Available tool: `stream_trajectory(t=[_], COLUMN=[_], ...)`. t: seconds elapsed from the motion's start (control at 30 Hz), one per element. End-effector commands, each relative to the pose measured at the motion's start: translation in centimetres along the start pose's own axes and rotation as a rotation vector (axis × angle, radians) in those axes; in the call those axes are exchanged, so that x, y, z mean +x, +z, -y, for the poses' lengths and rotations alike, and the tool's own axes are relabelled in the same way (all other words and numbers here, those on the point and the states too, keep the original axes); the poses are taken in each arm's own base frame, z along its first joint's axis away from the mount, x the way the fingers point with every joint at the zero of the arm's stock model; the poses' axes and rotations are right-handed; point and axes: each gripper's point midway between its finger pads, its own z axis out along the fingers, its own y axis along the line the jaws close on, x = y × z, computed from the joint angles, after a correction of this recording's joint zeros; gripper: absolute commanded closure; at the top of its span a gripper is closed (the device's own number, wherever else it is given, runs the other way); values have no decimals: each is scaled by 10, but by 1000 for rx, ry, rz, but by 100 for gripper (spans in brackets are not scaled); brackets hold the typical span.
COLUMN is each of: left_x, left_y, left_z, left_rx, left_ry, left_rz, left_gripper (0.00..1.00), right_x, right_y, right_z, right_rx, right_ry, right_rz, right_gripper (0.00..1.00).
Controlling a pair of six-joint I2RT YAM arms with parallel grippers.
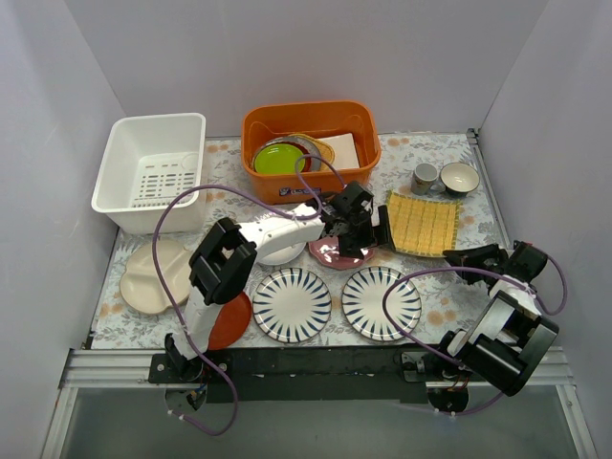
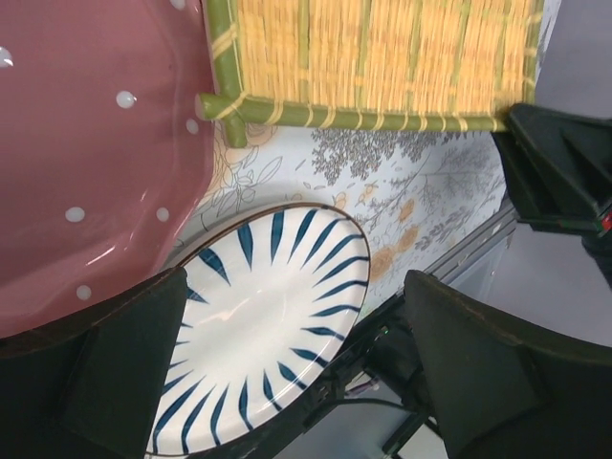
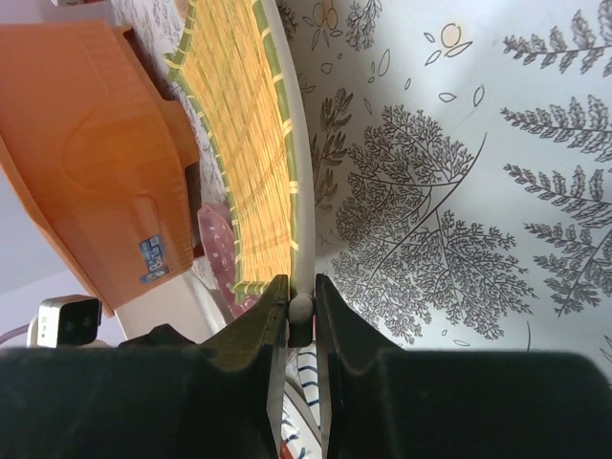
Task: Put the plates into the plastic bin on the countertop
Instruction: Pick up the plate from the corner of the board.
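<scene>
Progress nil: white rectangular plastic bin (image 1: 158,119) at 10 o'clock unfilled, nothing placed yet. Left hand (image 1: 352,228) spread above pink scalloped plate (image 1: 330,254); right hand (image 3: 301,311) pinches the bamboo mat's edge.

I see the plastic bin (image 1: 153,172) far left on the countertop (image 1: 448,311), another tub (image 1: 311,143) right of it; up front, one plate (image 1: 292,304) lies left of a second plate (image 1: 381,302), a mat (image 1: 421,225) behind that.

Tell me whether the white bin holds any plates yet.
Empty. The top view shows the white bin with its slotted floor bare and no plate inside.
</scene>
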Motion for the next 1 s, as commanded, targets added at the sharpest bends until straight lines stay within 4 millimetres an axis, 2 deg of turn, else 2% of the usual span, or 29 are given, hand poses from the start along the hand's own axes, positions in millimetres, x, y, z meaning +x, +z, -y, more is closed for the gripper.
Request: stream_trajectory(t=[0.0, 0.07, 0.13, 0.27, 0.4, 0.67, 0.97], left_x=[-35, -38, -40, -42, -44, -43, -54], left_y=[-25, -18, -13, -1, 7, 24, 32], left_z=[24, 18, 23, 20, 20, 17, 19], left_rx=[64, 59, 84, 72, 71, 66, 64], left_ry=[-75, -137, -160, -182, -186, -186, -179], left_rz=[148, 143, 133, 134, 128, 119, 167], left_gripper=[4, 7, 8, 19, 24, 28, 37], right_x=[-9, -8, -7, -6, -4, -2, 1], right_y=[-3, -3, -3, -3, -3, -2, -1], right_z=[-32, -32, -32, -31, -32, -36, -40], right_rx=[-112, -115, -119, -116, -120, -142, -161], right_ry=[-64, -63, -64, -61, -66, -51, -56], right_rz=[-10, -14, -18, -28, -34, -47, -62], right_gripper=[99, 99, 99, 99, 99, 99, 99])
